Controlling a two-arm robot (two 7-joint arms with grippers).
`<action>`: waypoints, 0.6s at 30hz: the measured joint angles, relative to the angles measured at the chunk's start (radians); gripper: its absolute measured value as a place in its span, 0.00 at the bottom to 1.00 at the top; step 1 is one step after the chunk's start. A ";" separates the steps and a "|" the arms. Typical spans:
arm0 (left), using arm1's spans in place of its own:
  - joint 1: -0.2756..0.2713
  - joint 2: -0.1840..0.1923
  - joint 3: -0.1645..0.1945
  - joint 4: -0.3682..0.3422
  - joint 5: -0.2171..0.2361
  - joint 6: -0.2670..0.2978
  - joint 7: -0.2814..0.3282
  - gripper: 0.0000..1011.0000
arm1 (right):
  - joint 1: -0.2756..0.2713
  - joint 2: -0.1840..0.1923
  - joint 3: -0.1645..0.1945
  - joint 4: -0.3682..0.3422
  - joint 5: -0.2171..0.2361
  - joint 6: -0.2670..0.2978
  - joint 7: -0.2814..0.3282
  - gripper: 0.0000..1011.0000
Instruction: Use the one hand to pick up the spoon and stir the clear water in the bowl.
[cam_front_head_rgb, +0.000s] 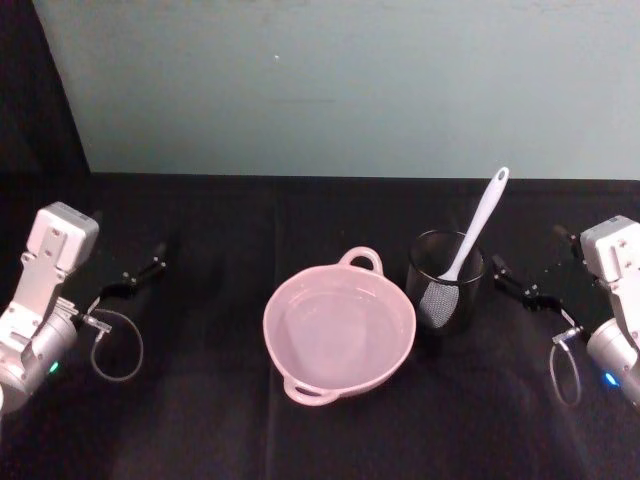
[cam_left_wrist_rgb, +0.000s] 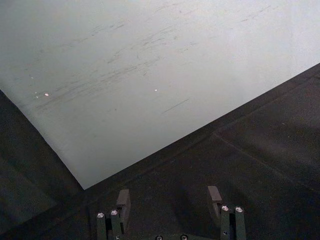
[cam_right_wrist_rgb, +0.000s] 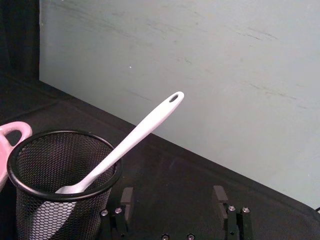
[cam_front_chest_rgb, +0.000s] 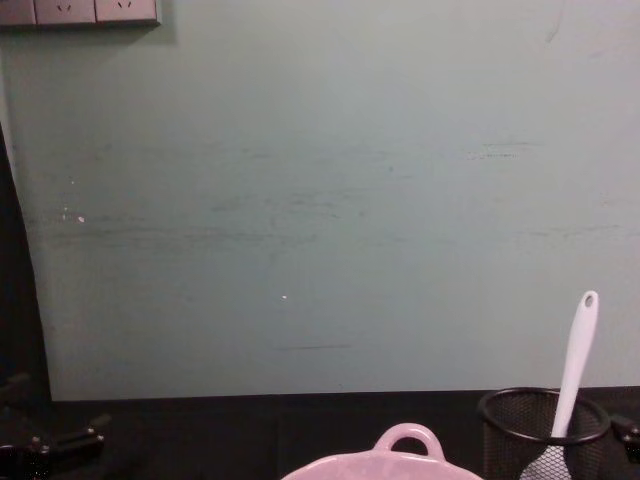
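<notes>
Nearest lies the bowl (cam_front_head_rgb: 340, 383); the wide-open right gripper (cam_front_head_rgb: 520, 285) at 3 o'clock should pinch the spoon (cam_front_head_rgb: 480, 225) handle above the mesh cup (cam_front_head_rgb: 445, 285); left gripper (cam_front_head_rgb: 140, 275) idles at 9 o'clock.

You are looking at a big pale green wall (cam_front_head_rgb: 350, 80) that is standing right behind the black table (cam_front_head_rgb: 180, 430). Thin dark scratches (cam_left_wrist_rgb: 125, 70) are running across the wall, and a few tiny white dots (cam_front_chest_rgb: 284, 297) are showing on it. White wall sockets (cam_front_chest_rgb: 80, 10) are sitting high up at the left. A dark strip (cam_front_head_rgb: 40, 80) is running down the wall's left side.
</notes>
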 joint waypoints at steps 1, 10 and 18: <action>0.000 0.000 0.000 0.000 0.000 0.000 0.000 0.99 | 0.000 0.000 0.000 0.000 0.000 0.000 0.000 0.99; 0.000 0.000 0.000 0.000 0.000 0.000 0.000 0.99 | 0.000 0.000 0.000 0.000 0.000 0.000 0.000 0.99; 0.000 0.000 0.000 0.000 0.000 0.000 0.000 0.99 | 0.000 0.000 0.000 0.000 0.000 0.000 0.000 0.99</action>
